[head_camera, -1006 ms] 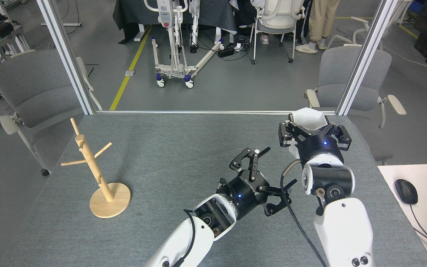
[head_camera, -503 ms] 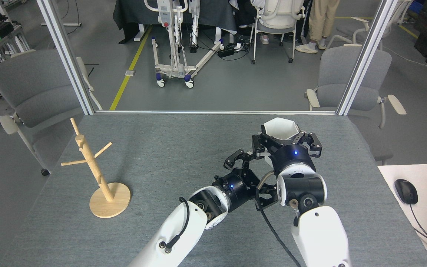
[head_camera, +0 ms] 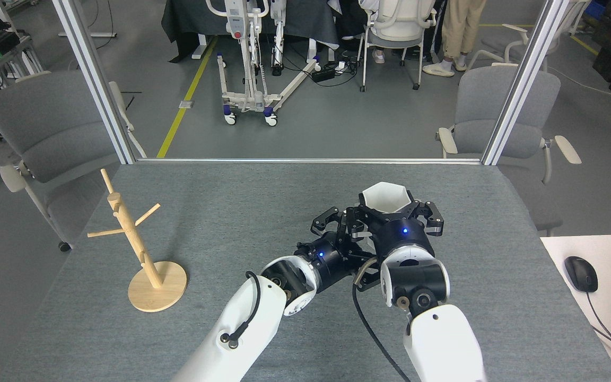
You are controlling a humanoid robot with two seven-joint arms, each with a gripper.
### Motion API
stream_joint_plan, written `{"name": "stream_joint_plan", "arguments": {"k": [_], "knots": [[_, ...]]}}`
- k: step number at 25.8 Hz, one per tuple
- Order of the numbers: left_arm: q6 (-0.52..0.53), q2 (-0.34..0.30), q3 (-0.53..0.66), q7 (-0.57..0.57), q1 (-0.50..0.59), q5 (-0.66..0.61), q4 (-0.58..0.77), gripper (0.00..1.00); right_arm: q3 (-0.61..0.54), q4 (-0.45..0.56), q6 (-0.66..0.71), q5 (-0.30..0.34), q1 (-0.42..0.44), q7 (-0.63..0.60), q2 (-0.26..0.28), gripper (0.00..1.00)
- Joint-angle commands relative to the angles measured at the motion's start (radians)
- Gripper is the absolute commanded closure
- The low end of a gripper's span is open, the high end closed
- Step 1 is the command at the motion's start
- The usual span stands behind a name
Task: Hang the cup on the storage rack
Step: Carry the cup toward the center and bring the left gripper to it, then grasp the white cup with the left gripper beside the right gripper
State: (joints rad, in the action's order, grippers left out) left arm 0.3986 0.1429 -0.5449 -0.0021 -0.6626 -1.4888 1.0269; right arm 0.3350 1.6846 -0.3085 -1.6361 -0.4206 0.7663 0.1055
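White cup [head_camera: 386, 196] sits upright, mouth up, clamped in the right gripper [head_camera: 390, 215]; left gripper [head_camera: 337, 225] spread apart beside it. Rack [head_camera: 136, 241] stands far left.

Storage rack [head_camera: 138, 246]: on tabletop [head_camera: 242, 201], near left edge.
Cup [head_camera: 386, 197]: right of centre, above tabletop, well apart from rack.
Left gripper [head_camera: 337, 225]: just left of cup.

White cup [head_camera: 385, 196], black claws with blue lights, pale wooden rack [head_camera: 141, 249], speckled grey table [head_camera: 242, 201].
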Motion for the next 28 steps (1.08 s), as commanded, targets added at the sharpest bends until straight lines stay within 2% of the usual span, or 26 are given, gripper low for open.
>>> {"name": "stream_joint_plan", "arguments": {"k": [1,8,17,22,23,28], "knots": [[0.046,0.004,0.000,-0.061,-0.002,-0.001,-0.004,0.01,0.012,0.000,0.000,-0.005,0.003,-0.004,-0.003,1.00],[0.068,0.007,0.005,-0.087,-0.003,0.007,-0.013,0.01,0.030,0.000,-0.001,-0.005,0.005,-0.004,-0.018,1.00],[0.094,0.003,0.023,-0.090,-0.028,0.088,-0.025,0.01,0.044,-0.002,-0.004,-0.021,0.014,-0.002,-0.047,1.00],[0.078,0.006,0.025,-0.088,-0.028,0.098,-0.028,0.01,0.045,-0.013,-0.004,-0.022,0.017,-0.004,-0.049,1.00],[0.071,0.006,0.025,-0.088,-0.028,0.098,-0.028,0.02,0.045,-0.014,-0.006,-0.022,0.019,-0.004,-0.049,1.00],[0.065,0.006,0.023,-0.090,-0.028,0.091,-0.042,0.22,0.053,-0.022,-0.007,-0.022,0.019,-0.004,-0.050,1.00]]}}
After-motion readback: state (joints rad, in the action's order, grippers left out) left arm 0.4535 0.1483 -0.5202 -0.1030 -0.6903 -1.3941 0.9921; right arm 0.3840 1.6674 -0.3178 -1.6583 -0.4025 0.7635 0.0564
